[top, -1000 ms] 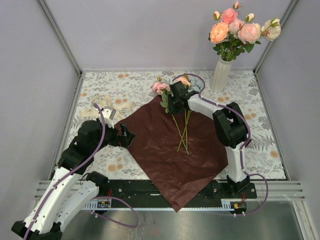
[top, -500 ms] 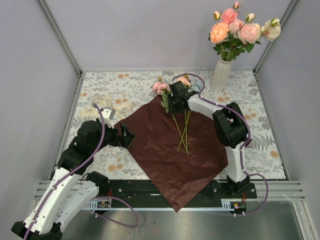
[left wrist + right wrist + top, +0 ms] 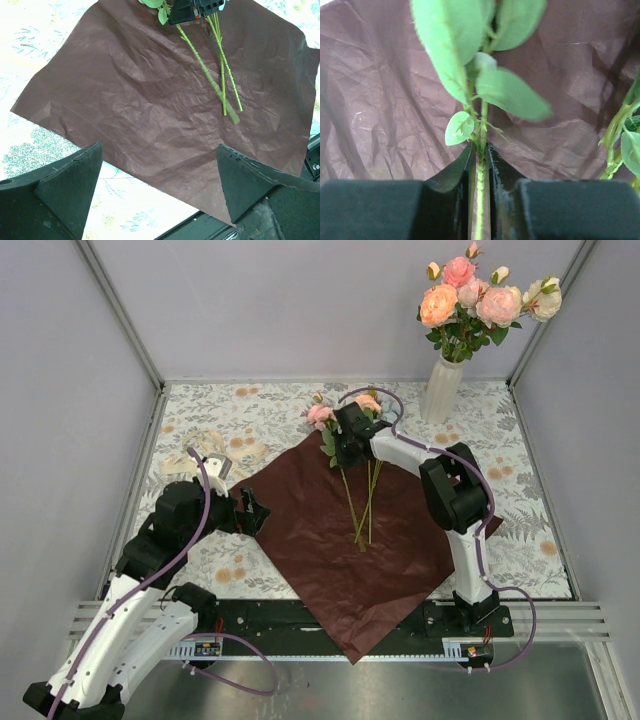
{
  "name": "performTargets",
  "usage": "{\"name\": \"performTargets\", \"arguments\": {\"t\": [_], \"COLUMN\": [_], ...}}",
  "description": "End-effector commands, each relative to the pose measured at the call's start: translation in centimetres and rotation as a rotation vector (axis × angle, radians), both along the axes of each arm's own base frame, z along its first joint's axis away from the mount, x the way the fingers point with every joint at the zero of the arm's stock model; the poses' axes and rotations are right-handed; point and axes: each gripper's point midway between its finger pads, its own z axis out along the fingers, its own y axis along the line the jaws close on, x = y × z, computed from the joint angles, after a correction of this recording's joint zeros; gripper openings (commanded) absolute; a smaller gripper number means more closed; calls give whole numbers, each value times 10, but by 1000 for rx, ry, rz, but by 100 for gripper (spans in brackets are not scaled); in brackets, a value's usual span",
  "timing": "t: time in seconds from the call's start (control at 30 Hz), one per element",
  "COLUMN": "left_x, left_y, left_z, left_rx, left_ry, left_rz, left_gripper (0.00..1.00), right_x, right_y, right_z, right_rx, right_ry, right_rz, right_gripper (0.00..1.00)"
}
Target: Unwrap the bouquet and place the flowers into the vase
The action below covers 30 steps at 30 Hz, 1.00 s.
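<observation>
The wrapping paper (image 3: 320,550) is maroon, the tablecloth (image 3: 250,410) floral grey-and-orange, the vase (image 3: 441,390) cream (stems (image 3: 350,502) green).

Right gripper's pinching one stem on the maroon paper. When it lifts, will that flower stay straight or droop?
Probably fairly stiff: the stem runs straight through the right gripper, and its tail lies straight on the wrapping paper. Likely top-heavy, since broad leaves sit beyond the pinch, so it may swing or twist in the grip.

High rear overview, two close wrist views, all sharing maroon paper (image 3: 330,540)
</observation>
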Motion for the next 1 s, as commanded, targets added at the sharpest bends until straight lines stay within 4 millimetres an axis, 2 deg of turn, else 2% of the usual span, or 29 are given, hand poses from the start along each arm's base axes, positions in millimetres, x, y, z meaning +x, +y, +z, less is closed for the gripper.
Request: {"name": "performTargets", "arguments": {"t": [0.0, 0.13, 0.4, 0.47, 0.6, 0.73, 0.87, 0.9, 0.97], "left_x": [5, 5, 5, 5, 5, 5, 5, 5, 5], "left_y": [-5, -2, -4, -2, -2, -3, -4, -5, -5], "left_z": [12, 15, 14, 13, 13, 13, 12, 11, 11], "left_rx": [-25, -26, -26, -26, -26, -29, -28, -28, -26], "left_ry": [-48, -62, -54, -55, -54, -52, -48, -46, -41], "left_rz": [-12, 1, -7, 3, 3, 1, -7, -8, -10], "left_gripper": [99, 99, 99, 99, 99, 99, 99, 99, 99], "right_x": [5, 4, -4, -9, -12, -26, -41, -42, -51], "right_y": [15, 27, 33, 34, 27, 15, -5, -10, -23], "right_z": [34, 69, 126, 147, 196, 237, 288, 293, 319], "right_rx": [53, 140, 283, 335, 413, 441, 457, 443, 421], "right_ry": [-52, -109, -241, -309, -565, -752, -957, -998, -1113], "right_rz": [43, 73, 93, 120, 168, 216, 214, 210, 213], "right_gripper": [14, 0, 0, 0, 0, 0, 0, 0, 0]}}
